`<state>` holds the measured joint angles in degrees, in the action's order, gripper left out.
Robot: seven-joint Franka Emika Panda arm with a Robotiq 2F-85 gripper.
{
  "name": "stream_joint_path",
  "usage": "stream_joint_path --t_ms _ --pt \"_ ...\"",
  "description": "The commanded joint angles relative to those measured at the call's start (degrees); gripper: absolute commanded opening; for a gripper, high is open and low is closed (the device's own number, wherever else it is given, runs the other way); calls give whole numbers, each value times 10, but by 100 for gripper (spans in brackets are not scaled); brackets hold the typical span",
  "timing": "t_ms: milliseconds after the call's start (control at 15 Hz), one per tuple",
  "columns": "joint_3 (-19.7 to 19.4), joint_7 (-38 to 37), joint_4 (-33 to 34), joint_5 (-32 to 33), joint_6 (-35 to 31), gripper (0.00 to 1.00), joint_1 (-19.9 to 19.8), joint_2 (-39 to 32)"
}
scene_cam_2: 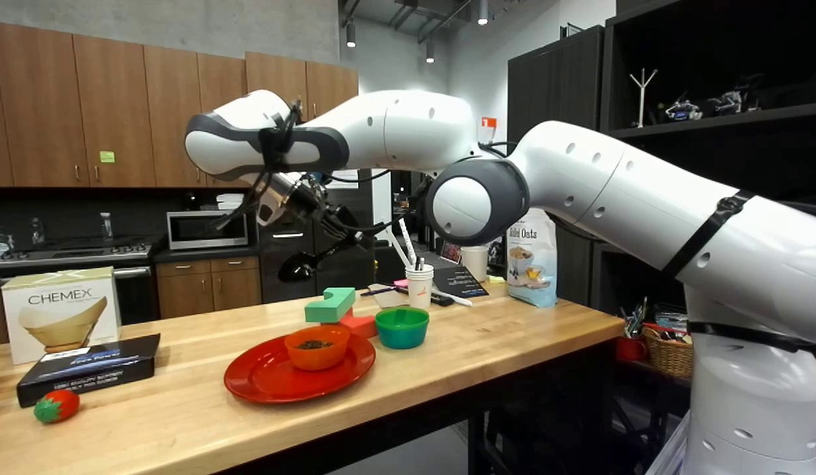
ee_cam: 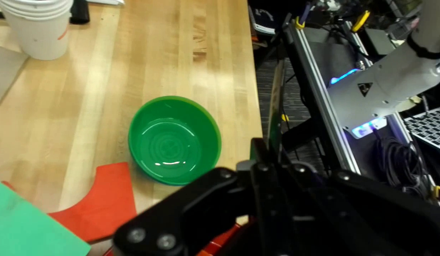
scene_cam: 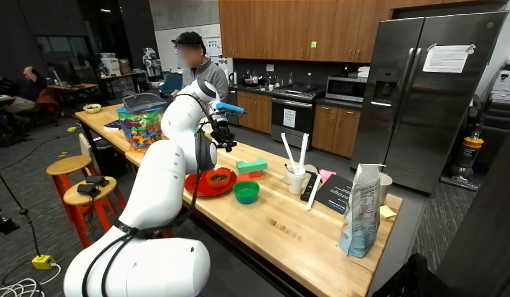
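Gripper (ee_cam: pixel 270 153) clenched on 1 dark, shiny, spoon-like utensil (scene_cam_2: pixel 297 267), material unclear, held aloft, higher than & apart from the round green bowl (scene_cam_2: pixel 402 335). Step in hand, I'd judge: holding it up post-pickup; next move prob. calls for a firm grip & steady tilt. Bowls: 2 incl. green; round orange bowl (scene_cam_2: pixel 318 360) w/ brown bits (scene_cam_2: pixel 313 344) sits on 1 glossy red plate (scene_cam_2: pixel 259 377) just beside green bowl. Also nr green bowl: 1 pale-green arched block (scene_cam_2: pixel 330 307), min. 1 red arched block (ee_cam: pixel 104 202), 1 stack of white paper cups (scene_cam_2: pixel 419 290).
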<state>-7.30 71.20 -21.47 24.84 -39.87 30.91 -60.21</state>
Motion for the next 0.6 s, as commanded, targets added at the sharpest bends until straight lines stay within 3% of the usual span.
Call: stream_joint_path --t_ms 0,533 --pt "19 -33 -9 -18 33 1 -28 7" --pt "26 -93 8 -19 84 1 -57 -9"
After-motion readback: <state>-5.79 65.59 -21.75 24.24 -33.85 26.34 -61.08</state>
